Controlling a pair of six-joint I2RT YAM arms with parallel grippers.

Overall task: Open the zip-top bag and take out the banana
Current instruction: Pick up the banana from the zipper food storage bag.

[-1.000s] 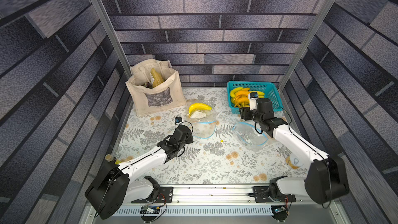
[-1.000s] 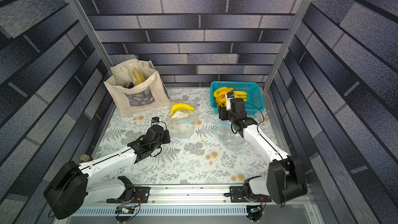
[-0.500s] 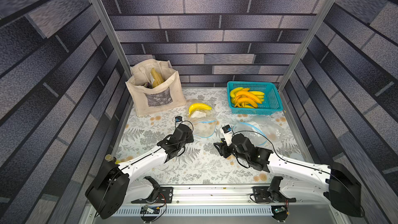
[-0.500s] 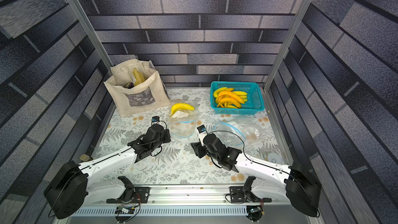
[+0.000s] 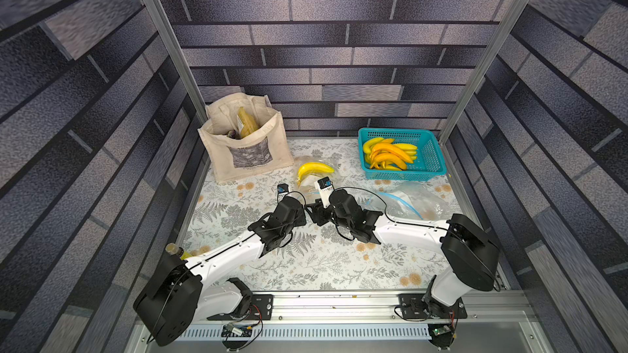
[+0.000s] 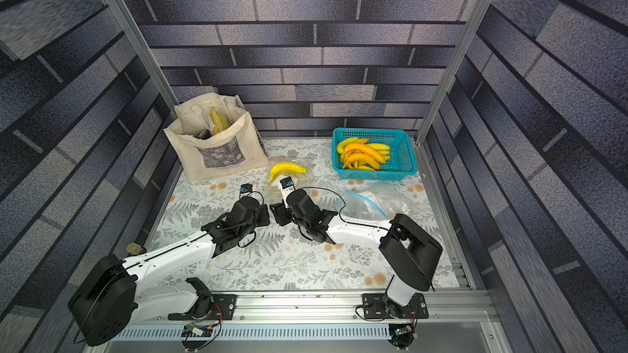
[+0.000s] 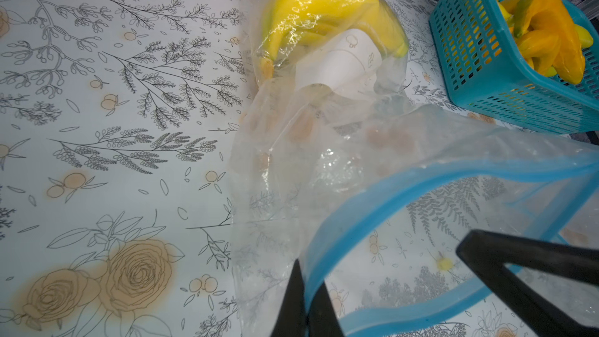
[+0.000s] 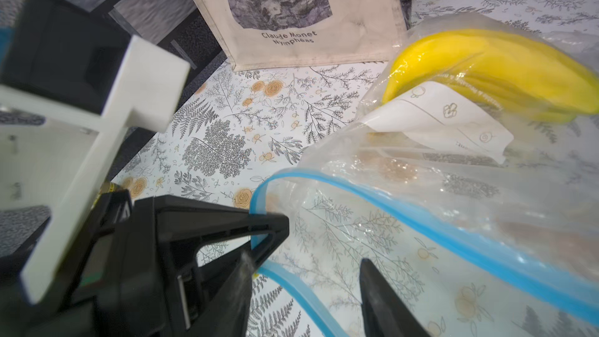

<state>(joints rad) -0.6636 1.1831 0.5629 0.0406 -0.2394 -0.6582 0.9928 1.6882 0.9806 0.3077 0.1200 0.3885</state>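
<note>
Half done: bag [image 7: 324, 163] mouth parted on the counter [image 5: 306, 266]. Left end effector [image 7: 308, 283] clenched on the blue zip [image 7: 421, 183]; right end effector [image 5: 314, 212] released, beside the zip's other side. Banana [image 5: 314, 168] still inside, at the far end; removal outstanding.

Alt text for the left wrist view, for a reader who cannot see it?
The left pincer is shut on the blue zip rim of a clear zip-top bag whose mouth gapes; a yellow banana lies deep inside. A finger of the right pincer shows near the rim, and a teal basket of bananas stands beyond, on a floral tablecloth.
</note>
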